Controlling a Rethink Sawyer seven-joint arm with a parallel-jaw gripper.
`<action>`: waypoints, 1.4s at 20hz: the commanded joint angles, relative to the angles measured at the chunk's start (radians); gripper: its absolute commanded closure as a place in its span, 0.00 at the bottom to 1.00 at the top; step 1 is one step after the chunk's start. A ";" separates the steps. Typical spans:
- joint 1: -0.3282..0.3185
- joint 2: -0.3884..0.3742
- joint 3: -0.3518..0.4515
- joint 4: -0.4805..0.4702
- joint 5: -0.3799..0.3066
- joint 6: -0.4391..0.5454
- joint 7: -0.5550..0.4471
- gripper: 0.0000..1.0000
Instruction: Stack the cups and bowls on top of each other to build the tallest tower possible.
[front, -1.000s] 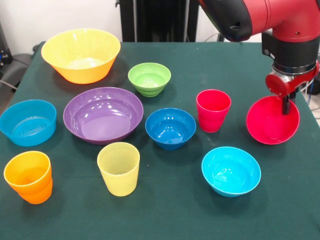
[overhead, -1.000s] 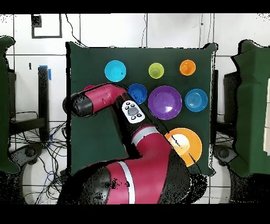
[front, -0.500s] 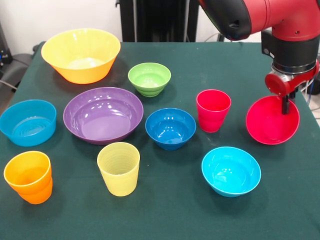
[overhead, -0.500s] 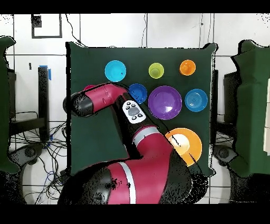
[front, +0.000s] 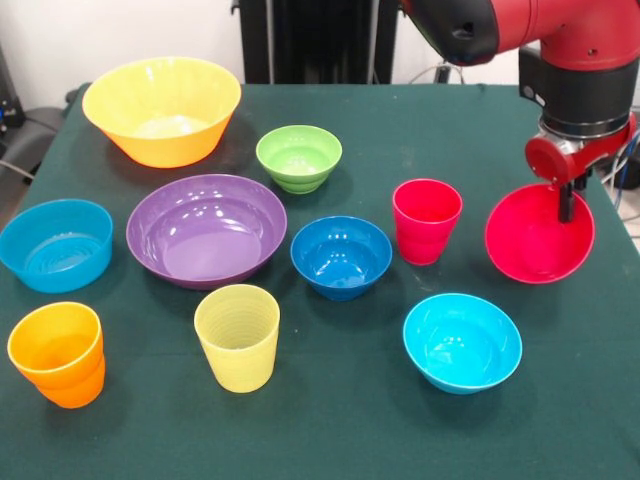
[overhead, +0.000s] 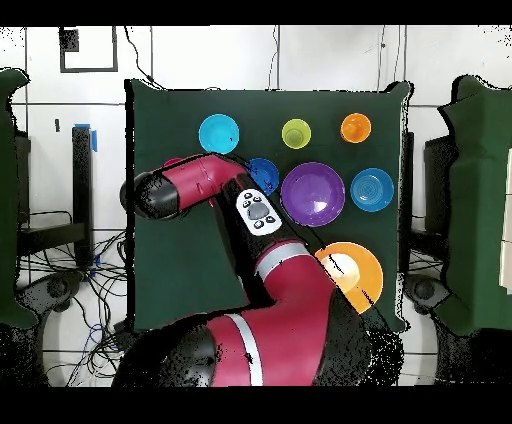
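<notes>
Right now I see the gripper (front: 566, 200) at the right side of the table (front: 330, 420), clamped on the far rim of the red bowl (front: 538, 236), which hangs tilted with its opening facing the camera and its lower edge clear of the cloth. Just left of it stands the red cup (front: 426, 220), upright and empty, not touching the bowl. Left again, the dark blue bowl (front: 341, 256) sits near the middle, with the cyan bowl (front: 462, 341) nearer to me and to the right. The wide purple bowl (front: 206, 229) lies left of the dark blue one, the lime green bowl (front: 299, 157) beyond them, and the large yellow-orange bowl (front: 161, 109) at the far left corner. At the left edge rests the light blue bowl (front: 55, 244); nearer, the orange cup (front: 57, 353) and the pale yellow cup (front: 237, 336) stand upright, apart from each other. From overhead, the arm (overhead: 195, 186) covers the red bowl and red cup, so I cannot check the grip there.
</notes>
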 joint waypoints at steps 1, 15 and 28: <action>-0.016 -0.053 0.033 0.068 -0.016 0.114 -0.084 1.00; -0.029 -0.084 0.044 0.085 0.004 0.156 -0.093 1.00; -0.053 -0.088 0.072 0.070 0.011 0.215 -0.109 1.00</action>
